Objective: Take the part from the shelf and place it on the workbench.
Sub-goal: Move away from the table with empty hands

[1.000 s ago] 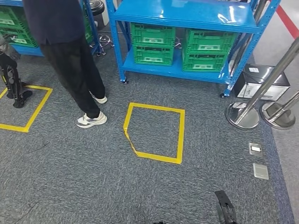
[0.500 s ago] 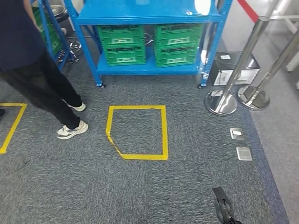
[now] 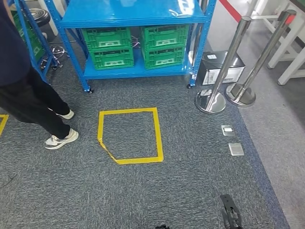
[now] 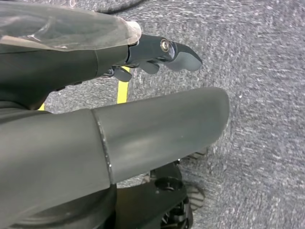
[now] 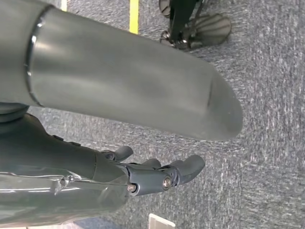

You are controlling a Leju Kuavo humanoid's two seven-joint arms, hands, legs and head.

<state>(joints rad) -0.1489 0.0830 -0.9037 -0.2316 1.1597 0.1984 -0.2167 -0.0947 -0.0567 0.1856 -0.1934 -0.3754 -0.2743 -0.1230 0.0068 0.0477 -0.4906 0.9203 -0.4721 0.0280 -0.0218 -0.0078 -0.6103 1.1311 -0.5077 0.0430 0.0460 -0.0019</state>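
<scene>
- The right hand (image 5: 144, 143) hangs down over the grey carpet floor (image 3: 187, 191). Its thick grey thumb (image 5: 144, 83) and dark fingers (image 5: 179, 171) are stretched out and spread, and nothing is in it.
- The left hand (image 4: 137, 95) hangs over the same carpet. Its thumb (image 4: 162, 129) and dark fingers (image 4: 169, 50) are straight and spread too, and it holds nothing.
- In the head view a small bit of the right hand (image 3: 230, 212) peeks in at the near edge of the floor.
- A little farther on, a square of yellow tape (image 3: 157, 133) is stuck on the carpet. One near corner of it is cut off slanted.
- Two small square metal plates (image 3: 232, 139) sit in the floor, off toward the right side.
- A person in dark trousers and white shoes (image 3: 57, 139) stands at the left edge of the floor, near the yellow square but not on it.
- Two shiny metal posts with round feet (image 3: 212, 98) stand side by side at the right, with a black box (image 3: 216, 71) right behind them.
- At the far edge of the floor stands the tall blue metal shelf (image 3: 133, 19).
- Two stacks of two green plastic crates (image 3: 137, 45) sit side by side on its lowest board.
- The part cannot be picked out on the shelf from here.
</scene>
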